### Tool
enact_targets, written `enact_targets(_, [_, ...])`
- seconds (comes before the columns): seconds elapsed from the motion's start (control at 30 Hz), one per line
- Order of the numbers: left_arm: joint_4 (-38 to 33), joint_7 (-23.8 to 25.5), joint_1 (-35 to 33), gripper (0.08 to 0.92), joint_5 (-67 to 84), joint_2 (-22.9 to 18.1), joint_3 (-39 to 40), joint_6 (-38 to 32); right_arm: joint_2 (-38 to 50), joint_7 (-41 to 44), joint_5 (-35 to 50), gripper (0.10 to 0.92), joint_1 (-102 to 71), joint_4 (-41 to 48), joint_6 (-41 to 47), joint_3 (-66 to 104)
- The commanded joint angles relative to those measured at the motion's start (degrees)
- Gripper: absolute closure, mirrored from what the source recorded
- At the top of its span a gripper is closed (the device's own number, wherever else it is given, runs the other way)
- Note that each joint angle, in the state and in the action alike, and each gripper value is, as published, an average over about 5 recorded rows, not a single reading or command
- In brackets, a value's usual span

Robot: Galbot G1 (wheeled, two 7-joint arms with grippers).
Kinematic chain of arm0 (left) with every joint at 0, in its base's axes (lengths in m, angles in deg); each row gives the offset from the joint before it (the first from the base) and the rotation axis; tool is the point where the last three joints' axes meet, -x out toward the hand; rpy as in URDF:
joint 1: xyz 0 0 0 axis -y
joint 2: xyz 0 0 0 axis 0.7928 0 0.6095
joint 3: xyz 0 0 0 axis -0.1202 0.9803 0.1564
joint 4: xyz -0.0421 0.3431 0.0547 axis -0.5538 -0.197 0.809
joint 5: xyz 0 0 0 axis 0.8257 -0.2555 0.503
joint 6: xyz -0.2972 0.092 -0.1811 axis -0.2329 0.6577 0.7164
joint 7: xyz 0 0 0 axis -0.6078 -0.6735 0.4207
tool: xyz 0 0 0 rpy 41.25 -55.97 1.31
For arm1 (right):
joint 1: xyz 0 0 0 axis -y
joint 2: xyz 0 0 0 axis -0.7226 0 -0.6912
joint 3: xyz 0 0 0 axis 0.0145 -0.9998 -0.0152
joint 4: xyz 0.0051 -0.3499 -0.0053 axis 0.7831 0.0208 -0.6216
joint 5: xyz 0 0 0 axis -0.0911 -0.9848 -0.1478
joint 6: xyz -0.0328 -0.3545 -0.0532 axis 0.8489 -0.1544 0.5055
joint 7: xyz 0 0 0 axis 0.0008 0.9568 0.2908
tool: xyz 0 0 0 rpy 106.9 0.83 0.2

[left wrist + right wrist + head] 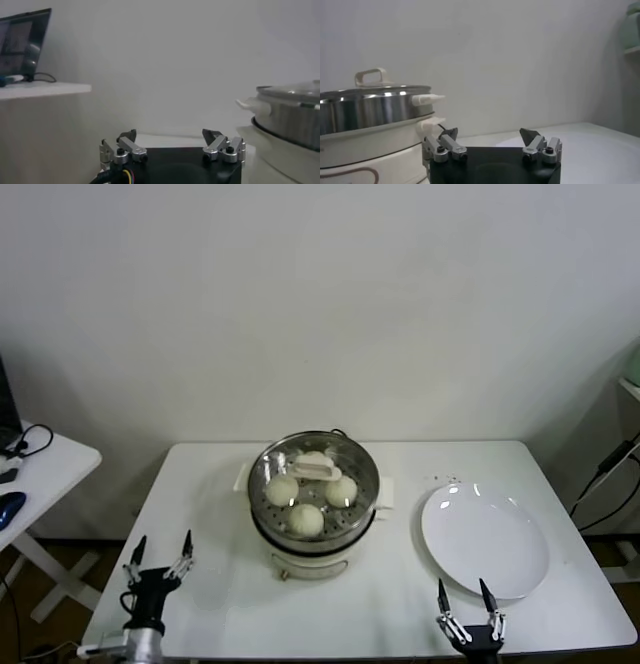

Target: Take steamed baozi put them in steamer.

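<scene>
Now baozi (306,519) in steamer (368,484) under lid (316,467); plate (485,540) bare; we park left gripper (160,554), right gripper (465,595) near us, spread, empty; task looks done.

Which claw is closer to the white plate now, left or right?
Right. The right claw sits at the white plate's near edge; the left claw is across the table, beyond the steamer.
</scene>
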Motion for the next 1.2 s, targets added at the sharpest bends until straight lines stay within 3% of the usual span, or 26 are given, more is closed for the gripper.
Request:
enact_targets(0.03, [4.6,0.1,-0.5,0.177,4.3,0.5,-1.5,-4.2,-0.2,-0.2,-0.1,0.203,0.2,0.7,-0.3,-0.1])
enact_targets(1.2, [3.7,1.2,-1.5,0.177,1.7,0.0,0.0,-4.8,-0.4,-0.2,-0.6,0.203,0.1,0.8,-0.1,0.1])
